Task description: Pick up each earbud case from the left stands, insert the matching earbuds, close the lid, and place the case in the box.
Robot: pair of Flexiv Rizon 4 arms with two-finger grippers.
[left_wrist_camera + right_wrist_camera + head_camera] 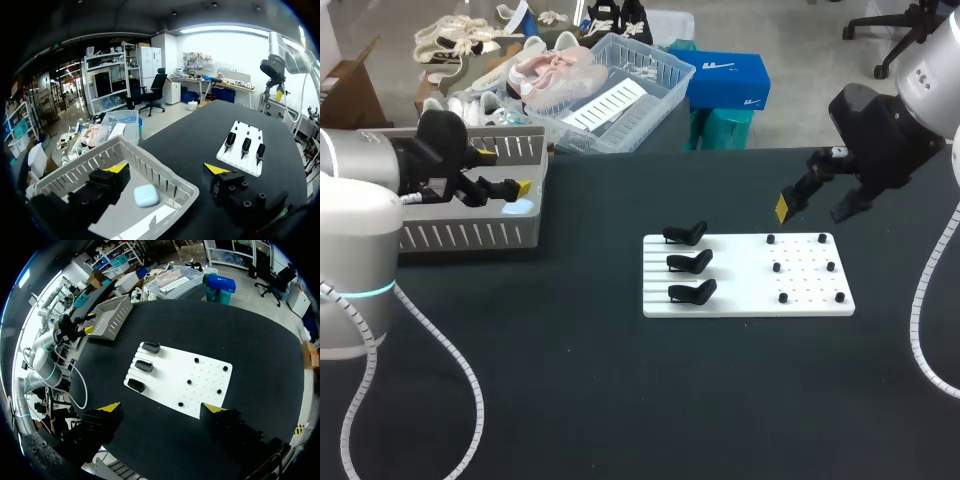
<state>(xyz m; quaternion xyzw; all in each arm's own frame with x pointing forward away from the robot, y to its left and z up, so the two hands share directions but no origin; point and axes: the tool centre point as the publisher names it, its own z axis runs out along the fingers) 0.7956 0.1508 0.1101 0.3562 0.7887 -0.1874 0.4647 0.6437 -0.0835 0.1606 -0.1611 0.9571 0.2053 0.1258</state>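
A light blue earbud case [518, 207] lies closed on the floor of the grey slatted box [470, 235] at the table's far left. My left gripper [504, 170] hangs open just above it, and in the left wrist view the case [146, 195] sits free between and below the spread fingers of that gripper [166, 168]. Three black stands [690, 263] on the white board [750, 290] carry nothing. My right gripper [817, 208] is open above the board's far right edge, with nothing in the gripper [161, 407] as its own wrist view shows it.
Small black pegs [805, 268] stud the right half of the white board. Black tabletop [580, 400] spreads in front of the board and between it and the box. The box's tall walls [165, 180] are below the left gripper.
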